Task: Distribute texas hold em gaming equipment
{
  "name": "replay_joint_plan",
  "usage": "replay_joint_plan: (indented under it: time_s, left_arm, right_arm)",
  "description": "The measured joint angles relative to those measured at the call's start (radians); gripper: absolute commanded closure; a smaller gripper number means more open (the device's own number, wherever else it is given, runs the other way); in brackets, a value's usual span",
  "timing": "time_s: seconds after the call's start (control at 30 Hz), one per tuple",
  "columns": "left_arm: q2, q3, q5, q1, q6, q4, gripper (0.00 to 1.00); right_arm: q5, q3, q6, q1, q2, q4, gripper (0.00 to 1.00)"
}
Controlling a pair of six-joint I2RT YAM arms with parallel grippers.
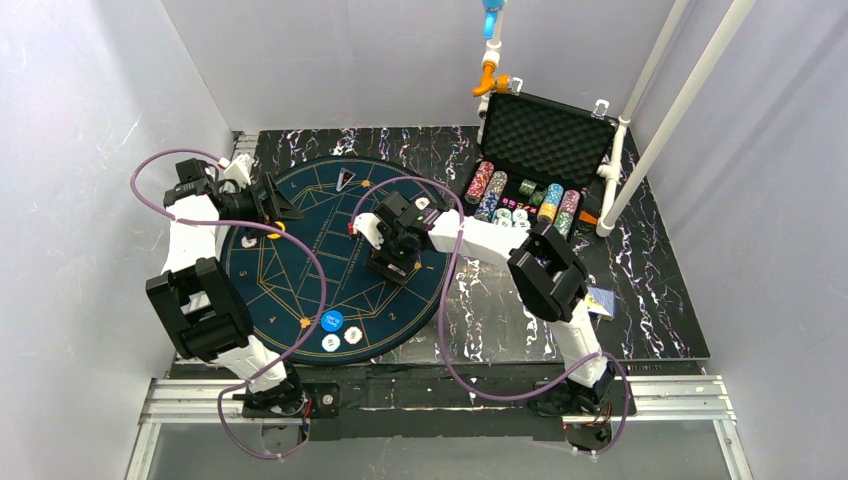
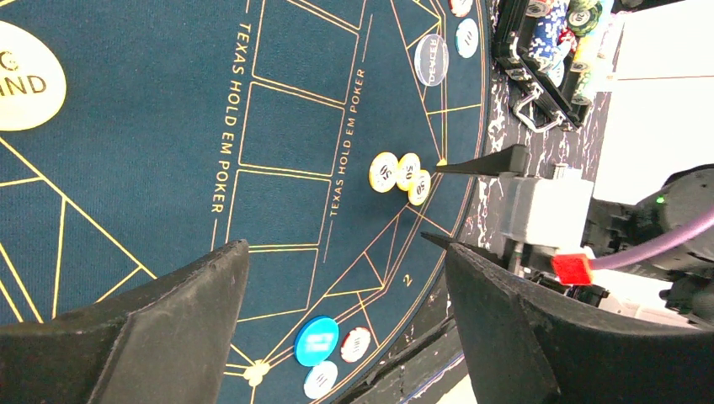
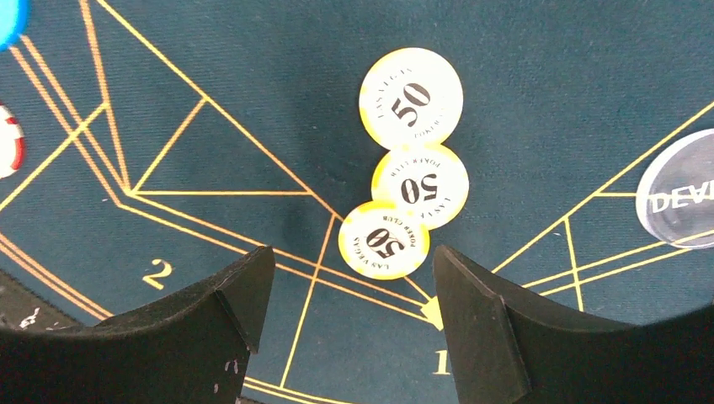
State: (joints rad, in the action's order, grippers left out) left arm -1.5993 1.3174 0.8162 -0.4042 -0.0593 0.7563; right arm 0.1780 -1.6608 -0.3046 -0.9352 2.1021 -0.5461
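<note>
Just beyond the parted right jaws, three yellow chips (image 3: 412, 164).

Bright, even light from above fills the white-walled enclosure, leaving only soft shadows on the tabletop (image 1: 660, 300). Both wrist views are sharp on the blue mat (image 3: 547, 67). The black fingers (image 3: 168, 337) near each lens look soft, and a white patch (image 2: 657, 84) is washed out.
</note>
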Motion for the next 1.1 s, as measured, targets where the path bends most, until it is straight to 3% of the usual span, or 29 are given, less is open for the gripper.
replay_joint_plan:
  time_s: [0.17,0.3,0.43,0.5,0.63,0.97,1.1]
  left_arm:
    - [0.0,0.0,0.0,0.0,0.0,0.0,0.15]
    - [0.0,0.0,0.001,0.0,0.0,0.0,0.15]
    - [0.0,0.0,0.001,0.0,0.0,0.0,0.15]
    - [0.0,0.0,0.002,0.0,0.0,0.0,0.15]
    - [0.0,0.0,0.004,0.0,0.0,0.0,0.15]
    - [0.0,0.0,0.007,0.0,0.0,0.0,0.15]
    - [0.0,0.0,0.007,0.0,0.0,0.0,0.15]
  right_arm:
    - [-0.051,0.0,0.012,-0.003,0.047,0.011,0.23]
    - [-0.087,0.002,0.014,-0.004,0.048,0.03,0.31]
    - [-0.103,0.002,0.013,-0.005,0.048,0.034,0.57]
    - [-0.112,0.003,0.013,-0.006,0.048,0.032,0.62]
    - [-0.128,0.008,0.005,0.004,0.029,0.011,0.65]
    - [-0.072,0.011,0.013,0.267,-0.045,-0.006,0.65]
    - [-0.085,-0.02,0.012,0.3,-0.038,-0.01,0.65]
